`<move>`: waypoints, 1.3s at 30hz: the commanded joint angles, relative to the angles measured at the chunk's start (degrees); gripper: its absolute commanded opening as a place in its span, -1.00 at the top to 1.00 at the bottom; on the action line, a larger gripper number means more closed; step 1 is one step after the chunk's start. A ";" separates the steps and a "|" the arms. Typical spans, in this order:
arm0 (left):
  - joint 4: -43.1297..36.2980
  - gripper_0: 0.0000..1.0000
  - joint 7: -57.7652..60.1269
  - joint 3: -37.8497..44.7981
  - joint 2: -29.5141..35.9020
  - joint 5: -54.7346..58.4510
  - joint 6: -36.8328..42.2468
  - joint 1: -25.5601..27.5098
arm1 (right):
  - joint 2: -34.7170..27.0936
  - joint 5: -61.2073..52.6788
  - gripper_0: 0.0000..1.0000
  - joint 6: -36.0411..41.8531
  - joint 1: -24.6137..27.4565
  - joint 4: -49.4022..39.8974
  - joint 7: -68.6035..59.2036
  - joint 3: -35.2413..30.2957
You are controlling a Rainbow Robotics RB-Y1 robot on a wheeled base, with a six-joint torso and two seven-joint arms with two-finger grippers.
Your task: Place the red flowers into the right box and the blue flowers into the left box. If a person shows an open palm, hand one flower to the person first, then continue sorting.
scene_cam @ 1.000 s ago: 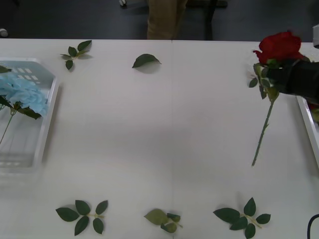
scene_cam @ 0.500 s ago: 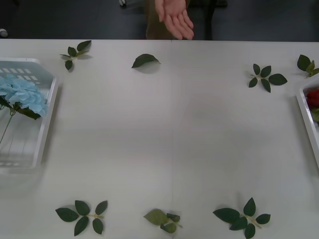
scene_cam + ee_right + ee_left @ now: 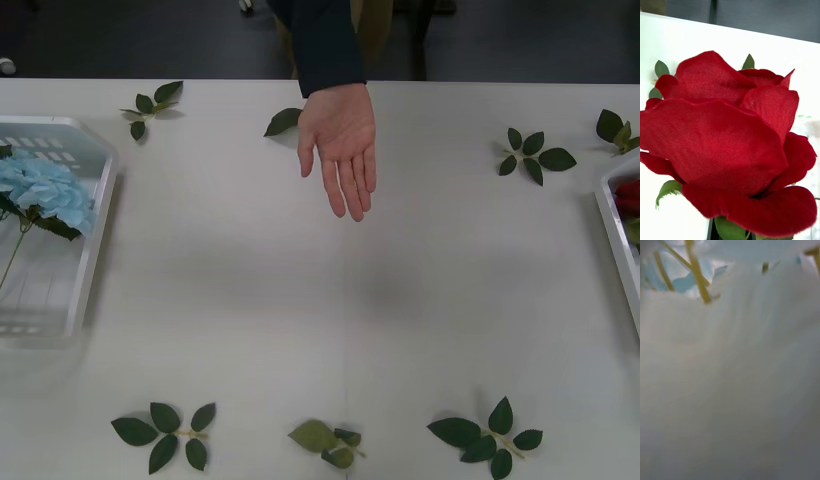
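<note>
Right gripper: its wrist camera looks straight onto a red rose (image 3: pixel 726 142) hanging just before the lens, above the white table (image 3: pixel 685 33), though whether the claw is clamped on the stem I cannot tell. The bloom is woven cloth, so I judge it light, soft and easily crushed, apt to swing on its thin stem. The hold belongs high on the stem just under the bloom, never on the petals. Left gripper is close over pale blue petals (image 3: pixel 685 281) and a yellow-green stem (image 3: pixel 696 273), and its state cannot be told either. Farther out, the person's open palm (image 3: pixel 340 150) reaches from a dark sleeve (image 3: pixel 325 45) over the far middle of the table (image 3: pixel 450 280), fingers pointing toward the robot. That asks for a flower by hand before any more sorting. The left box (image 3: pixel 95 225) holds a blue hydrangea (image 3: pixel 45 190) whose stem lies along the slotted base. The right box (image 3: pixel 610 225) shows a raised rim with a red bloom (image 3: pixel 628 195) inside. Open tabletop lies between the boxes, with loose leaf sprigs (image 3: pixel 165 432) near the front edge and others along the far side, so a path to the palm looks free if the stem clears the right rim.
</note>
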 commanded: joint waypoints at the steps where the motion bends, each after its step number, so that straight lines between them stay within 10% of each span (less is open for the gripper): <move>1: -0.17 1.00 0.45 -0.66 0.01 -0.71 -0.78 -2.19 | -1.19 -0.76 1.00 -0.60 -1.83 -6.44 -0.81 1.29; 3: -0.17 0.56 0.54 -0.66 0.10 -0.71 -0.78 -2.28 | 0.04 -1.11 1.00 -1.04 -2.45 -10.66 -4.06 2.87; 4: -0.17 -0.59 0.54 -0.66 0.10 -0.71 -0.95 -2.28 | 1.27 -1.29 1.00 -1.22 -2.89 -13.38 -6.17 3.57; 5: -0.17 -1.00 0.54 -0.66 0.10 -0.71 -0.95 -2.28 | 3.03 -1.37 1.00 -1.66 -3.50 -16.11 -7.58 4.10; 20: -0.43 -1.00 0.36 -0.66 0.01 -0.45 -0.95 -2.45 | 23.33 5.48 1.00 -19.23 -7.20 -37.29 -12.24 15.18; 39: -1.05 -1.00 -0.16 -0.66 0.19 0.17 0.71 -2.36 | 25.09 32.64 1.00 -40.59 -15.72 -27.54 -22.79 32.84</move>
